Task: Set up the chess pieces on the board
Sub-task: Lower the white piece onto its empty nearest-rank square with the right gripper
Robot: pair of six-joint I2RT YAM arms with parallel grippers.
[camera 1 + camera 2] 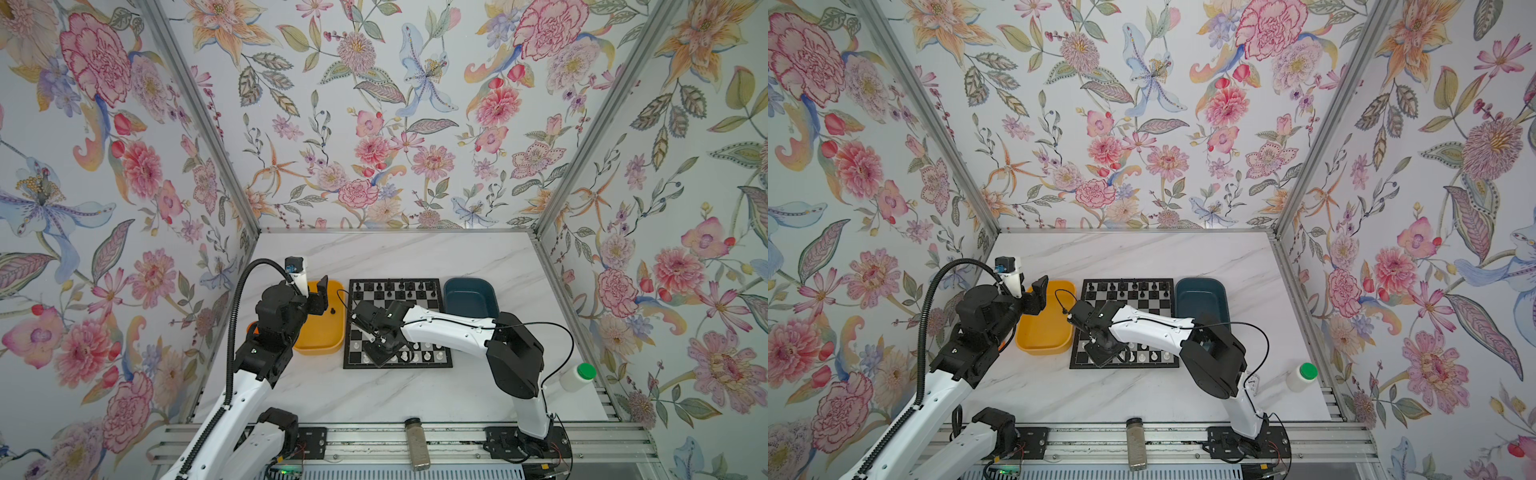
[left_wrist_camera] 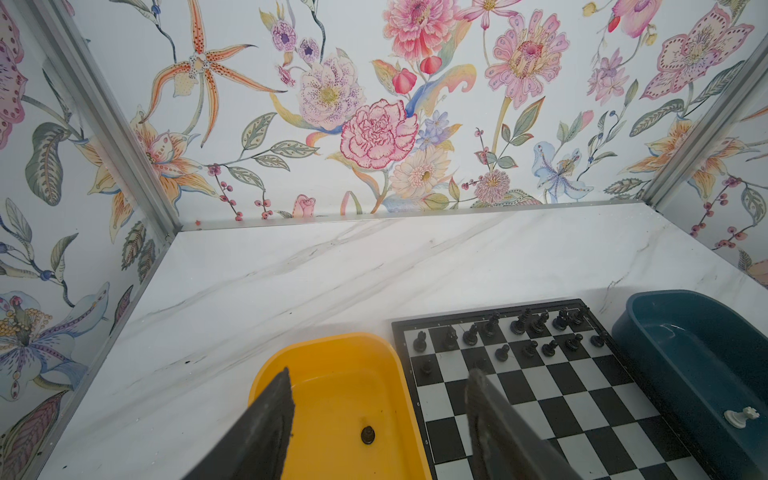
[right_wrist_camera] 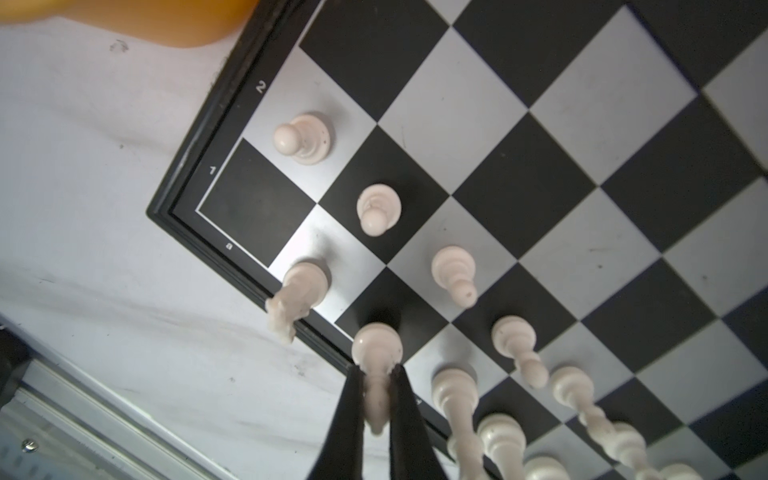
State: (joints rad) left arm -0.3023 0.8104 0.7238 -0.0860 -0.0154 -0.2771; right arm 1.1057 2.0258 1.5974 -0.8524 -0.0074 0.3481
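The board [image 1: 424, 305] [image 1: 1158, 307] [image 2: 561, 395] [image 3: 540, 187] lies mid-table. Black chess pieces [image 1: 388, 286] [image 1: 1121, 286] [image 2: 519, 328] fill its far rows and white ones [image 1: 424, 355] [image 1: 1144, 356] [image 3: 303, 137] its near rows. My right gripper [image 1: 380, 353] [image 1: 1100, 353] [image 3: 377, 368] is shut on a white piece [image 3: 376, 345], whose base is at a black square in the near row by the near-left corner. My left gripper [image 1: 322, 293] [image 1: 1040, 295] [image 2: 380, 372] hangs open over the yellow tray [image 1: 320, 351] [image 2: 324, 338], above one black piece [image 1: 332, 311] [image 2: 368, 434].
A dark blue tray [image 1: 469, 297] [image 1: 1200, 295] [image 2: 685, 353] beside the board's right edge holds one white piece [image 2: 739, 415]. A white bottle with a green cap [image 1: 577, 376] [image 1: 1302, 376] stands at the near right. A jar [image 1: 417, 442] lies on the front rail.
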